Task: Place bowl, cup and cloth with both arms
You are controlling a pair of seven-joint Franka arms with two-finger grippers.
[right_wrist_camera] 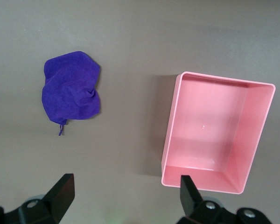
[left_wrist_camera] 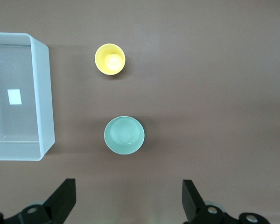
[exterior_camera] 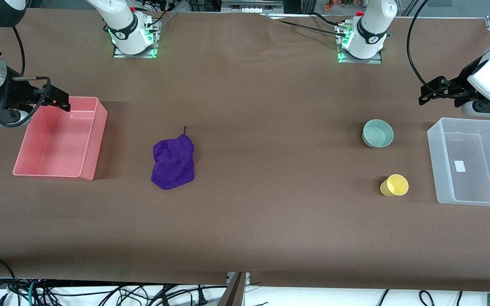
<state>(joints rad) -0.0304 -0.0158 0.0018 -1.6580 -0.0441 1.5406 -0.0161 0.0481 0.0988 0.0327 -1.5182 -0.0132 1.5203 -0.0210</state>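
The pale green bowl (exterior_camera: 377, 133) (left_wrist_camera: 124, 135) stands upright toward the left arm's end of the table. The yellow cup (exterior_camera: 394, 185) (left_wrist_camera: 110, 59) stands nearer to the front camera than the bowl. The crumpled purple cloth (exterior_camera: 173, 162) (right_wrist_camera: 71, 94) lies toward the right arm's end. My left gripper (exterior_camera: 425, 94) (left_wrist_camera: 129, 183) hangs open over bare table close to the bowl, holding nothing. My right gripper (exterior_camera: 60, 101) (right_wrist_camera: 126, 178) hangs open by the rim of the pink bin, also holding nothing.
A pink bin (exterior_camera: 99, 140) (right_wrist_camera: 170, 126) with nothing in it sits at the right arm's end, beside the cloth. A clear plastic bin (exterior_camera: 436, 161) (left_wrist_camera: 45, 93) sits at the left arm's end, beside the bowl and cup. Brown table covers the middle.
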